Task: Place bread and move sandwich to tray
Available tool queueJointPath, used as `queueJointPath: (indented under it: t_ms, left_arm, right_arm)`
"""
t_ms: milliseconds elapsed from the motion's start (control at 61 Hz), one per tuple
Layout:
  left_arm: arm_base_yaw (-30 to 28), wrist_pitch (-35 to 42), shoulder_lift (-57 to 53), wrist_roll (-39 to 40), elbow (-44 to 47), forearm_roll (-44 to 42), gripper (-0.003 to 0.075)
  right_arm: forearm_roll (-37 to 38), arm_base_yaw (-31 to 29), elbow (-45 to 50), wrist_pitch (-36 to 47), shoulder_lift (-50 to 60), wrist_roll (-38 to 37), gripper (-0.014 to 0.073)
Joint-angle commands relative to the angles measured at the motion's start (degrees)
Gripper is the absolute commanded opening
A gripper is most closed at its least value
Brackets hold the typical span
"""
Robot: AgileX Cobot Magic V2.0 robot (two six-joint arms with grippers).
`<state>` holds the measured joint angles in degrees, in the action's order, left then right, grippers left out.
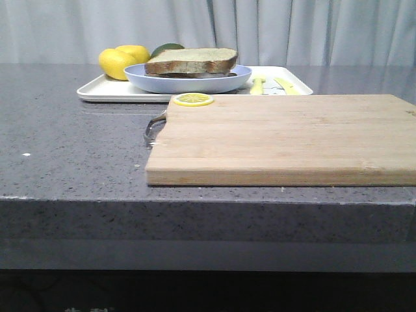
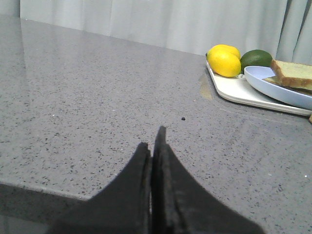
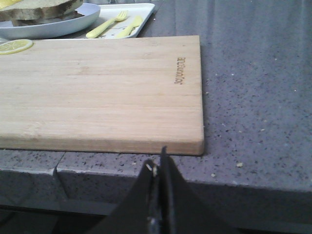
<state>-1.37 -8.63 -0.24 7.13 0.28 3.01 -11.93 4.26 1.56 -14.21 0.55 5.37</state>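
Note:
The thick bread slice (image 1: 190,60) lies on top of the sandwich (image 1: 195,75), whose lower layers barely show, on the pale-blue plate (image 1: 188,84). The plate sits on the white tray (image 1: 104,91) at the back of the counter. Neither gripper shows in the front view. My left gripper (image 2: 153,139) is shut and empty, low over bare counter, well short of the tray (image 2: 234,90), plate (image 2: 273,83) and bread (image 2: 295,73). My right gripper (image 3: 158,161) is shut and empty at the counter's front edge, just before the cutting board's near corner; bread (image 3: 39,7) and plate (image 3: 63,24) are far off.
A wooden cutting board (image 1: 286,136) fills the front right, with a lemon slice (image 1: 193,99) on its far left corner and a metal handle (image 1: 155,127). Two lemons (image 1: 120,62) and a lime (image 1: 167,48) sit on the tray's left; yellow cutlery (image 1: 270,84) on its right.

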Motion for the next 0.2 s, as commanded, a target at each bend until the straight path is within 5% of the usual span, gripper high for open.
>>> queueJointPath:
  t_ms: [0,180]
  left_arm:
    - [-0.1,4.7,-1.2,0.5,0.1,0.5,-0.0020]
    - [-0.1,4.7,-1.2,0.5,0.1,0.5,-0.0020]
  right_arm:
    - [-0.4,-0.2,-0.2,4.2,0.7,0.1,-0.0060]
    - [-0.4,-0.2,-0.2,4.2,0.7,0.1,-0.0060]
